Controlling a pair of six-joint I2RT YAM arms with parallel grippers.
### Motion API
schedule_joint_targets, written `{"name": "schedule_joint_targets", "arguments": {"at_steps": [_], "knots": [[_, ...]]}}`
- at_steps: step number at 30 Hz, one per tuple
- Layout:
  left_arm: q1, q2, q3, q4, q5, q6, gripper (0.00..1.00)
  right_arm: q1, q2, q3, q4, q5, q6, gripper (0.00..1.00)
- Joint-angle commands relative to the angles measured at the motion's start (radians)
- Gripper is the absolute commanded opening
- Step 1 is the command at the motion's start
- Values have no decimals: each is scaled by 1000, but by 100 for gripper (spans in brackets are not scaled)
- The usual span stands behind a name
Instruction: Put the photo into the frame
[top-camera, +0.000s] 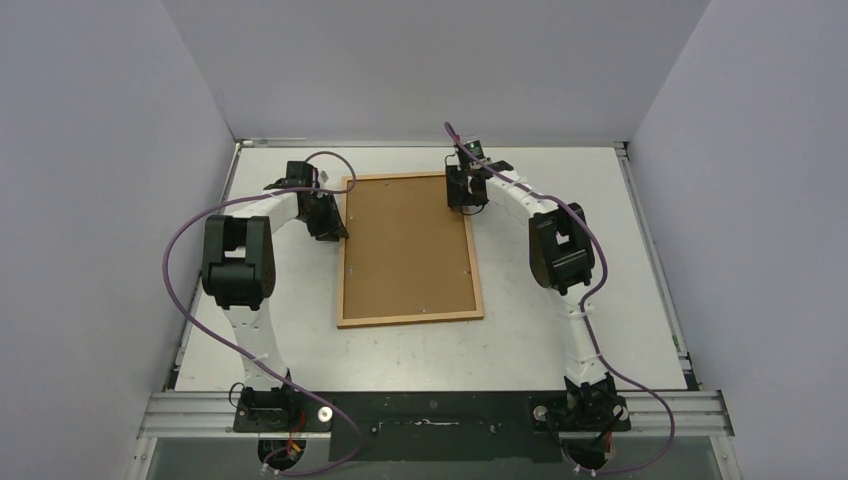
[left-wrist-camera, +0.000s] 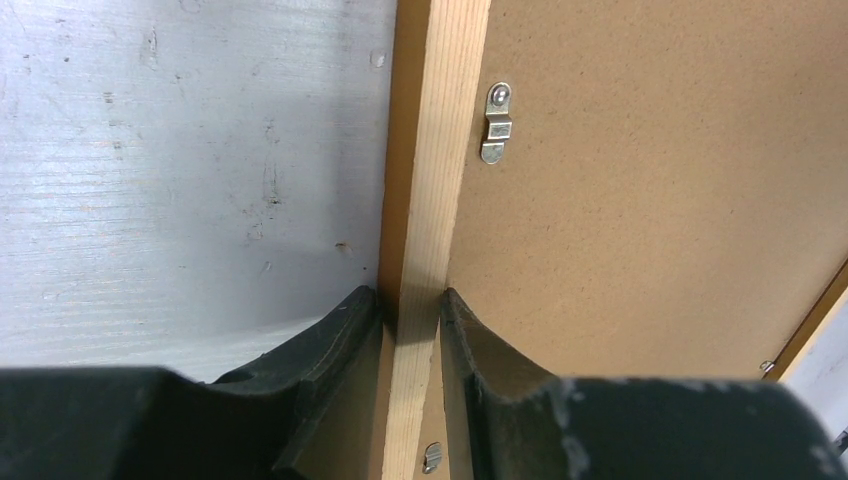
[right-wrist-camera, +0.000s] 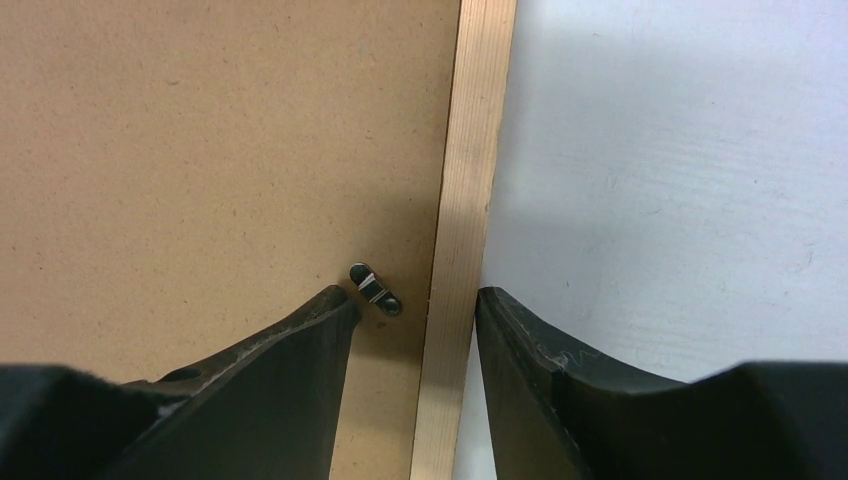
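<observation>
Top external view: the frame (top-camera: 410, 320) lies back-up in the middle of the table (top-camera: 560, 340). Its brown fibreboard backing panel (top-camera: 405, 245) sits inside the wooden rails, and one arm reaches to each long side.
Left gripper (left-wrist-camera: 410, 300): pinched onto the frame's left rail, one finger against the outer edge and the other on the panel side. This likely pins the frame so it cannot slide.
Right gripper (right-wrist-camera: 415, 300): spread across the right rail and clamping nothing. Its outer finger is at the rail's edge and its inner finger is over the panel, clear of the wood.
Turn clip (right-wrist-camera: 374, 288): a small metal tab lying on the panel just beside the right inner fingertip. It is probably what that finger is placed for.
Photo: not visible in any view. Whether it lies beneath the panel cannot be told.
Step in hand: judged as working the clips along the rails, with the backing in place.
</observation>
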Motion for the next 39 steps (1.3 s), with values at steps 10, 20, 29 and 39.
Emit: {"name": "schedule_joint_targets", "arguments": {"at_steps": [10,20,29,39], "knots": [[-10,65,-36,-53,-61,33,24,-19,66,18,57,91,71,40],[-12,73,-41,-50,-54,31,23,-22,73,-3,56,103,91,28],[-12,77,-41,-50,-51,30,23,-37,82,6,31,75,162,20],[-16,83,-35,-50,-45,27,23,-44,71,-39,71,-19,207,4]]}}
